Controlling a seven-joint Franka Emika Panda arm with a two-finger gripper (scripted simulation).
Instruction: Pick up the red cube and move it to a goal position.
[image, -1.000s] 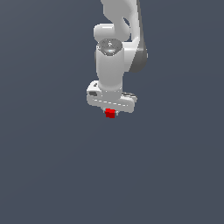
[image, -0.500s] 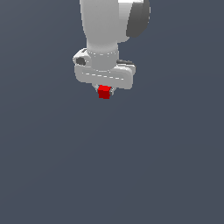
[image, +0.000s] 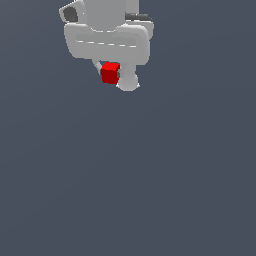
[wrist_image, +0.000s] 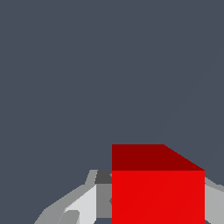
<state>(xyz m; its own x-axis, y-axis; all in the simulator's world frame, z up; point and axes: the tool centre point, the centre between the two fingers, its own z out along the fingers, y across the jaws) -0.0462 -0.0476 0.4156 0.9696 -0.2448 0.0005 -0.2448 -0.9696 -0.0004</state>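
Observation:
The red cube (image: 110, 73) is held between the fingers of my white gripper (image: 111, 76), high in the exterior view, left of centre. The gripper is shut on it; one finger (image: 127, 81) shows at the cube's right side, the other is mostly hidden behind the cube. The white hand body (image: 107, 42) fills the frame above it. In the wrist view the red cube (wrist_image: 157, 192) fills the near field between the grey fingers (wrist_image: 83, 203). No goal marker shows in either view.
A plain dark grey-blue surface (image: 150, 175) fills the exterior view below the gripper, and the wrist view (wrist_image: 87, 78) beyond the cube. No other objects or edges show.
The gripper with the red cube has risen in the exterior view and looms much larger, closer to the camera. The cube stays clamped between the fingers.

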